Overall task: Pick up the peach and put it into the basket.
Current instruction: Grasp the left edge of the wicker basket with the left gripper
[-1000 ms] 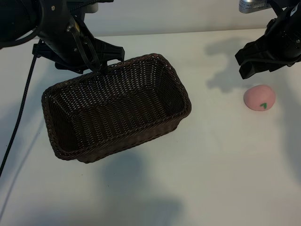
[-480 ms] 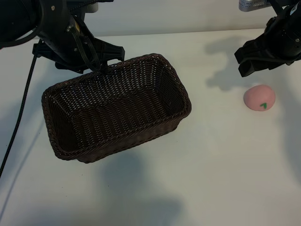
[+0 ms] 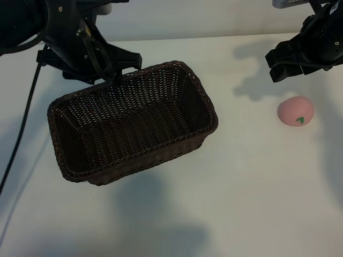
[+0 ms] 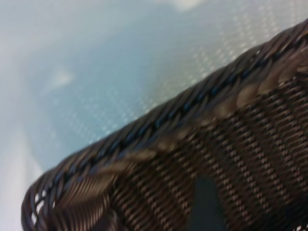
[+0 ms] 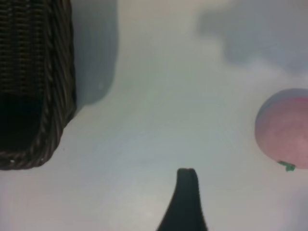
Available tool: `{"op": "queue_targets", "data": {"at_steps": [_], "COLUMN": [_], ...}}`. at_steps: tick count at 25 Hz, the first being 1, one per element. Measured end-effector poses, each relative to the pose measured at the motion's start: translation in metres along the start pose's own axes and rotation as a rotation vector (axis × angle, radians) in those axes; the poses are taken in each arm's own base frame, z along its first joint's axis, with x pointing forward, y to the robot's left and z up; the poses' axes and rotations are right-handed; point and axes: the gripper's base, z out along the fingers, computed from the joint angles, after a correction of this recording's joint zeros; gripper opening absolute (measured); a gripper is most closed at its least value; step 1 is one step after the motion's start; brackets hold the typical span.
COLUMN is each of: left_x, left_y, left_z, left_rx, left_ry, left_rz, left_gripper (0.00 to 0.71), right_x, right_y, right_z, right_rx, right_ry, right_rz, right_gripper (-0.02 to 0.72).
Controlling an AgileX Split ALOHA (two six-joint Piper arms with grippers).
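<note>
- The right gripper [image 3: 280,63] hangs in the air at the far right of the desk, jaws closed and empty, pointing steeply down.
- Just in front of it and a little to the side, the small round pink toy peach [image 3: 295,111] with a green leaf mark sits on the white desk [image 3: 241,176], apart from the fingers.
- All round the peach the desk is bare, with a broad open strip between it and the basket.
- The left gripper [image 3: 119,69] stands at the far rim of the large dark brown woven wicker basket [image 3: 80,107], jaws closed; whether it touches the weave I cannot tell.
- The basket lies aslant at the left, its hollow open upward, its near-right rounded corner closest to the peach yet well apart.
</note>
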Motion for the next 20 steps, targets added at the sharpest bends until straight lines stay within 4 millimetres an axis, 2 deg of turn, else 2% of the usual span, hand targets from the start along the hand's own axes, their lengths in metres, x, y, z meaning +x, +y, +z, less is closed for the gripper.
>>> {"op": "queue_targets", "data": {"at_steps": [5, 10, 15, 20], "left_x": [0.009, 0.016, 0.04, 0.075], "left_y": [0.007, 0.016, 0.028, 0.048], "left_z": [-0.002, -0.018, -0.029, -0.021], "left_rx": [-0.076, -0.129, -0.174, -0.278], "left_ry": [0.097, 0.075, 0.064, 0.076], "left_rz": [-0.034, -0.072, -0.163, -0.326], "left_gripper": [0.515, 0.515, 0.515, 0.515], "right_x": [0.0, 0.0, 0.0, 0.0], "right_y": [0.0, 0.0, 0.0, 0.0], "right_z": [0.0, 0.0, 0.0, 0.0], "right_rx": [-0.001, -0.002, -0.003, -0.004], "right_ry": [-0.001, -0.001, -0.001, 0.004], "right_rz": [0.001, 0.001, 0.002, 0.002], "right_gripper": [0.596, 0.596, 0.595, 0.595]}}
